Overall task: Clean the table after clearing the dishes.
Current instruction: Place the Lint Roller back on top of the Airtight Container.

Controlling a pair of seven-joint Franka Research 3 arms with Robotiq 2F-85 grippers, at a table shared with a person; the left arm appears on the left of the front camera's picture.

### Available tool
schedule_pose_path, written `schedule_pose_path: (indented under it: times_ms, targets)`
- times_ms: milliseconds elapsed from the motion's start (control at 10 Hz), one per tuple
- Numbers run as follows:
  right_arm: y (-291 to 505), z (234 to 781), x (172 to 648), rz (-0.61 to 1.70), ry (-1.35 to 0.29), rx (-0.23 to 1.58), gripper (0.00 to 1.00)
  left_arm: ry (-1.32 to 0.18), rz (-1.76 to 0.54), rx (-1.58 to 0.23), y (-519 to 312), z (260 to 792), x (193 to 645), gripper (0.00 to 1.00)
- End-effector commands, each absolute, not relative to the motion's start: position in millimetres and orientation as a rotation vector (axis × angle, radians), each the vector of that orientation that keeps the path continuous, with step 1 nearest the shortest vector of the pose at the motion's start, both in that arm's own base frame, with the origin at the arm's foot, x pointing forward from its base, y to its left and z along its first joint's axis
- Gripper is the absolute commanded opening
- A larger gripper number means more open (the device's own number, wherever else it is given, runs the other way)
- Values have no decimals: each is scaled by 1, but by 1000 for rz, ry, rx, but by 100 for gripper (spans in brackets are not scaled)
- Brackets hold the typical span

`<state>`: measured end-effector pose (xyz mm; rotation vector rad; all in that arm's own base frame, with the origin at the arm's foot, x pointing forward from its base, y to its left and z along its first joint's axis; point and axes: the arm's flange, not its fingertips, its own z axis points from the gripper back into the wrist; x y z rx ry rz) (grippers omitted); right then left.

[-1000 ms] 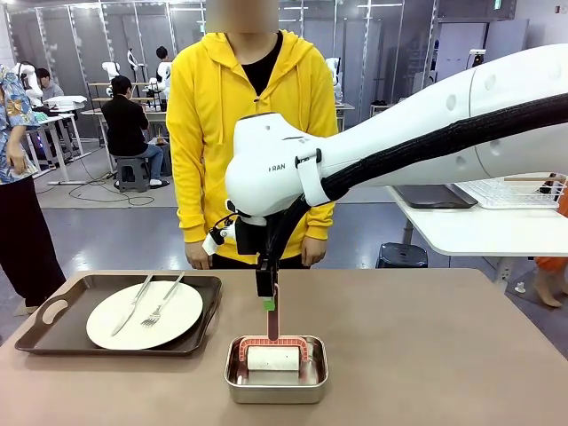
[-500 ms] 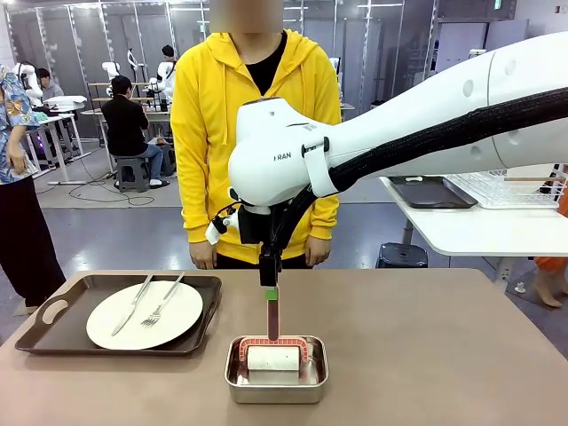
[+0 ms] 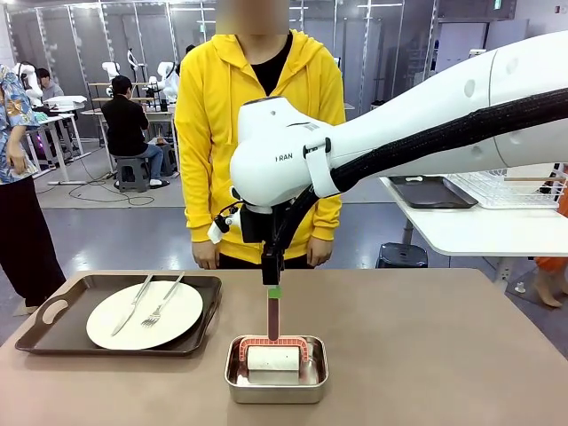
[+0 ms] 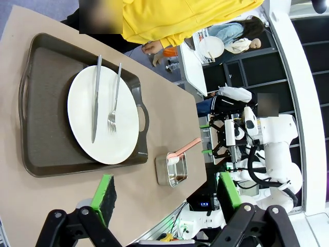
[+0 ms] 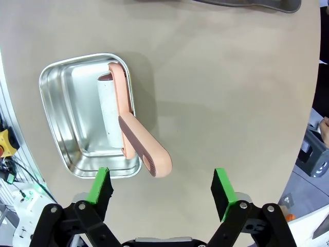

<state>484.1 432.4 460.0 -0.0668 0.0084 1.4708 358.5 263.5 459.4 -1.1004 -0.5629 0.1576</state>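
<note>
On the brown table (image 3: 426,355), a dark tray (image 3: 40,330) at the left holds a white plate (image 3: 182,312) with a knife (image 3: 131,306) and a fork (image 3: 163,303) lying on it. My right gripper (image 3: 273,291) points straight down over a steel pan (image 3: 276,383) holding a roller with a pink handle (image 3: 272,321). In the right wrist view that gripper (image 5: 161,190) is open, and the handle (image 5: 146,149) ends between its pads without touching them. My left gripper (image 4: 165,195) is open and empty, raised off to the side of the tray (image 4: 36,149) and plate (image 4: 82,128).
A person in a yellow hoodie (image 3: 257,115) stands at the table's far edge, hands down. A white side table (image 3: 479,231) with a wire rack stands at the right. Bare tabletop lies to the right of the pan.
My right gripper has risen a little above the roller handle and stays open. The person has shifted slightly to the right.
</note>
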Motion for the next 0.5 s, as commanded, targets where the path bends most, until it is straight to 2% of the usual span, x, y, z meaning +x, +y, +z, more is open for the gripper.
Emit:
schedule_pose_path:
  times_ms: [0, 400]
  targets:
    - [434, 461, 482, 1477, 8, -53, 98, -574, 141, -1112, 266, 462, 357, 100]
    - [434, 461, 482, 1477, 8, -53, 98, -574, 141, -1112, 266, 462, 357, 100]
